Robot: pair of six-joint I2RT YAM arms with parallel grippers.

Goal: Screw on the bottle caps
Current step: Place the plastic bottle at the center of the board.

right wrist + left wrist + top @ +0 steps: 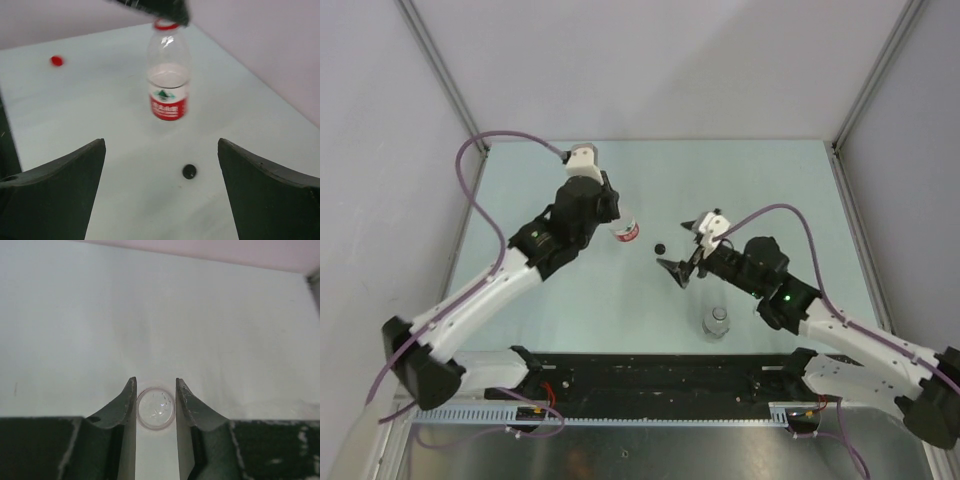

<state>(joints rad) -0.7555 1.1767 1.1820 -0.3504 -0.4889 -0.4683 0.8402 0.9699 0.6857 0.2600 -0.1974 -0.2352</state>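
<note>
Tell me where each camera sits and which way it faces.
Top external: above and behind, looking down on the table; both arms show.
Left wrist: looks down on the left gripper, shut around the top of the labelled bottle.
Right wrist: looks low across the table through the open right gripper.
Shared: top and right wrist both show the labelled bottle and black cap.

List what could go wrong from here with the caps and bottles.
The left gripper pinches the labelled bottle only at its open neck, so it may tip or twist when a cap is turned. The black cap lies flat and small before the open right gripper; a closing grip could flick it away.
</note>
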